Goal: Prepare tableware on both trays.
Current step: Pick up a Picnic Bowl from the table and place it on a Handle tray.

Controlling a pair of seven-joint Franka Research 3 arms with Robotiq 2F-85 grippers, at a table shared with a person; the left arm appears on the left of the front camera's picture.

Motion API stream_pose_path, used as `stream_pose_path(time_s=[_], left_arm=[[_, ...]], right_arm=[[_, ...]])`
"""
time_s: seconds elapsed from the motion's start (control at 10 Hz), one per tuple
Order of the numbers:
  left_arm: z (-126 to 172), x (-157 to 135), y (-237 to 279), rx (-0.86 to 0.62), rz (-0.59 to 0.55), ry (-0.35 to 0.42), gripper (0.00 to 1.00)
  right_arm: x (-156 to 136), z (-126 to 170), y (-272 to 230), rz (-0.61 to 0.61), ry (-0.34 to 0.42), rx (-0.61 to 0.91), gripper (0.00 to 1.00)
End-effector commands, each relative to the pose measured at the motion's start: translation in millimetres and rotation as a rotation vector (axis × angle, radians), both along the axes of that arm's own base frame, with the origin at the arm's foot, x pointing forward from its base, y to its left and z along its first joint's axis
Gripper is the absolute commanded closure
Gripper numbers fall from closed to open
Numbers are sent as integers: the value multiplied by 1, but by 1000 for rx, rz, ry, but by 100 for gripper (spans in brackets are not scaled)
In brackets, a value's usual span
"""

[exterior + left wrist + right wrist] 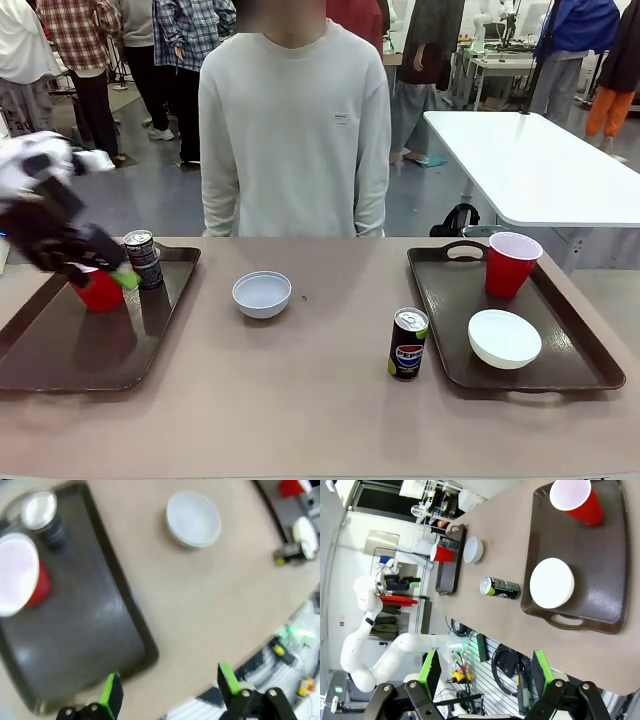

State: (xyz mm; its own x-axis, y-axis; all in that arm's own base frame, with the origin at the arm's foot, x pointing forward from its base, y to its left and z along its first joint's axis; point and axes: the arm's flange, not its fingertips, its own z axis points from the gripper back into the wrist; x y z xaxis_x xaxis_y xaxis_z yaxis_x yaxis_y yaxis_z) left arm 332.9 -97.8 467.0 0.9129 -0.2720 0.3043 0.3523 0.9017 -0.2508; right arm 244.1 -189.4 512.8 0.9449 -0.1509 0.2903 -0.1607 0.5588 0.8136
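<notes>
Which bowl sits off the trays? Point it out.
The middle bowl, on the bare tabletop before the person. The other bowl lies in the right tray beside a red cup.

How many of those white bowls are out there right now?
2. The first bowl sits on the bare tabletop in the middle, on neither tray. The second bowl lies in the right tray, nearer the camera than the red cup. None seems hidden.
</notes>
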Motion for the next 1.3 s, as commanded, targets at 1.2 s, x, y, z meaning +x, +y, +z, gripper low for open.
stream_pose_path(time_s=[1.2], left_arm=[[-80,96,-152,265,75,-204,0]], right_arm=[[1,1,0,9,-22,18,6]])
